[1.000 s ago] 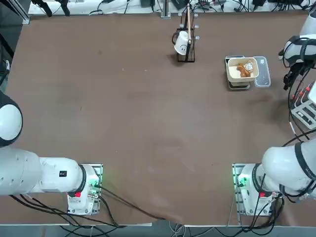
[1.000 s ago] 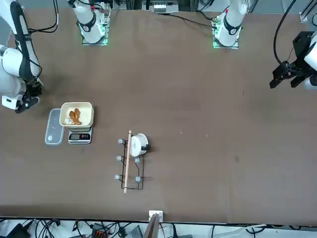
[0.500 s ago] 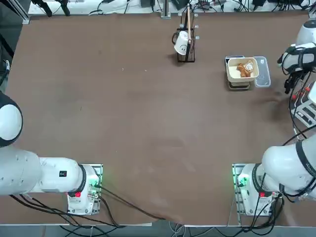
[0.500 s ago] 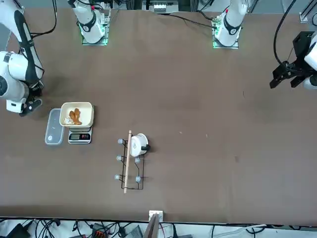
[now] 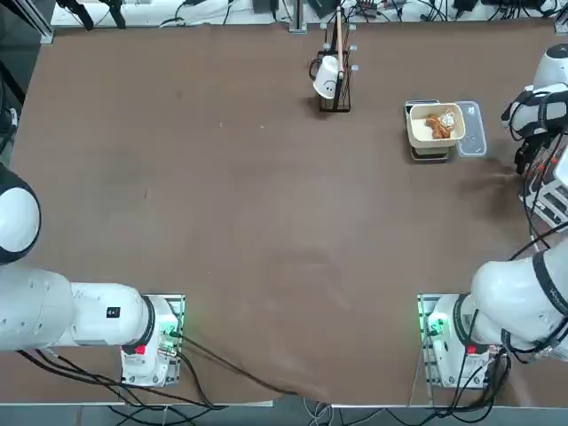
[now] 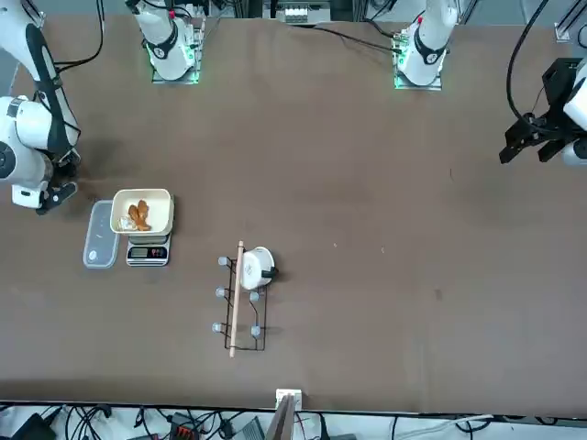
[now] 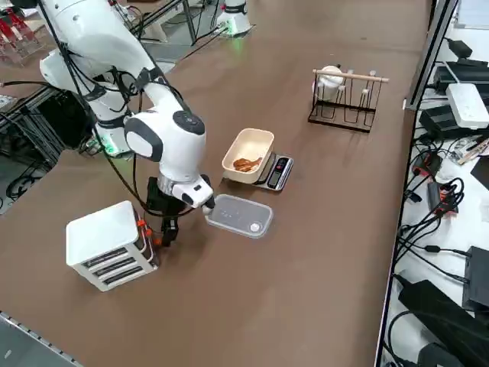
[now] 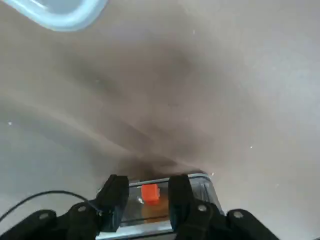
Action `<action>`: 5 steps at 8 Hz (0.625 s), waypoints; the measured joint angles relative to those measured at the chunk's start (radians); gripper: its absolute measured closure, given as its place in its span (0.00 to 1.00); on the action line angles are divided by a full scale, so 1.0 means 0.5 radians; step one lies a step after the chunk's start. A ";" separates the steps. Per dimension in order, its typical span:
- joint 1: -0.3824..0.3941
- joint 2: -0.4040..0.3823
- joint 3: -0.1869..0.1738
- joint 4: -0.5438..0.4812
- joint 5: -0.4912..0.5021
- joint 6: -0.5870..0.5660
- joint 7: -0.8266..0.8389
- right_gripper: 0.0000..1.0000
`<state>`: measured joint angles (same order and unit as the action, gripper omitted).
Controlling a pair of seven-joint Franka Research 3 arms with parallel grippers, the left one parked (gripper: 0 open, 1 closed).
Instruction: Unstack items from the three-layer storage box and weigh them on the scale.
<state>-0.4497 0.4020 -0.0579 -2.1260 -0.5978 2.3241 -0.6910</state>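
From my side camera I see my right gripper [image 7: 166,232] hanging low, right beside the storage box [image 7: 109,245], at the face with the orange bits. A clear tray [image 7: 239,215] lies near it on the table [image 7: 321,252]. Beyond the tray a cream bowl [image 7: 249,155] with orange-brown items [image 7: 246,164] sits on the scale [image 7: 276,171]. A dark rack [image 7: 345,97] with a white cup [image 7: 331,77] stands farther off.

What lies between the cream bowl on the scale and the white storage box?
In the right side view, the clear flat tray lies between the cream bowl and the storage box. The right gripper hangs beside the box, fingers open.
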 joint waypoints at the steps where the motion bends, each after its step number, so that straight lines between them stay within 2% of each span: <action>1: -0.013 0.009 0.000 0.000 -0.001 0.000 0.000 0.51; 5: -0.031 0.056 0.000 0.000 -0.003 0.030 -0.001 0.52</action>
<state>-0.4653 0.4300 -0.0579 -2.1261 -0.5995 2.3392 -0.6915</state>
